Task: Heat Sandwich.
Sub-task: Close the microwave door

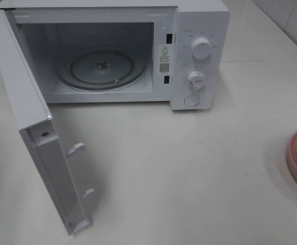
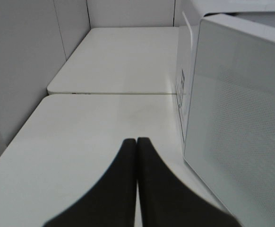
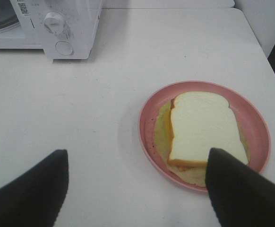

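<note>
White table — sandwich just ahead of the spread right gripper; left gripper pressed together.

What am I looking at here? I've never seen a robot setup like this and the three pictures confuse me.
It is a two-armed robot at a white table. One camera looks down from above: an open microwave, its door swung wide, the turntable bare. The other two cameras sit on the wrists. The left gripper is shut and empty, beside the door. The right gripper is open, holding nothing, hovering near a sandwich on a pink plate, which the overhead view shows only at its right edge.
</note>
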